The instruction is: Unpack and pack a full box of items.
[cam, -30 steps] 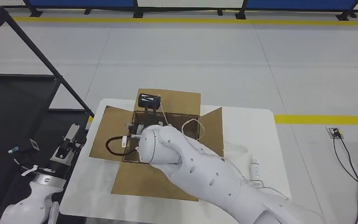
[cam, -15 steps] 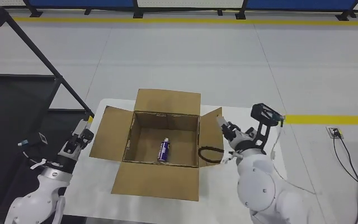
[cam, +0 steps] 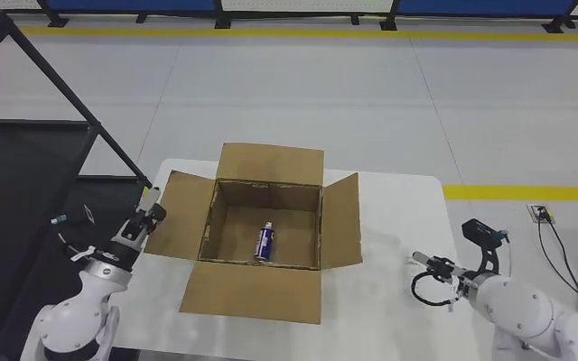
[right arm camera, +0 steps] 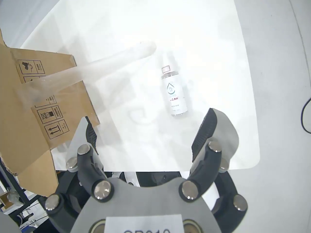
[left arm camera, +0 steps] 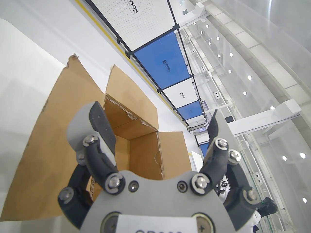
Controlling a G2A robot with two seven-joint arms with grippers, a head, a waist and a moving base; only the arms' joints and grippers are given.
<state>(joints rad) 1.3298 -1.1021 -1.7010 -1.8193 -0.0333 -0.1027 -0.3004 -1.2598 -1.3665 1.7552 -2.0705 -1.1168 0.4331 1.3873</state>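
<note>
Left gripper [left arm camera: 155, 115] and right gripper [right arm camera: 149, 120]: fingers spread, empty. A nudge could roll the bottle [right arm camera: 174, 93] off the table [right arm camera: 194, 25].

- The box [cam: 268, 194] stands open above; a blue bottle [cam: 264, 241] lies inside.
- Spread flaps [cam: 341, 221] ring it on the table [cam: 397, 212].
- A white bottle [right arm camera: 173, 93] lies right of them.

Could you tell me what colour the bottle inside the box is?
The bottle is mainly blue with white; top view shows it best.

I see 1 bottle [cam: 264, 241] lying in the open cardboard box [cam: 269, 165] at mid-table [cam: 397, 208]. 1 spray bottle [right arm camera: 174, 93] lies on the table, right of the box.
</note>
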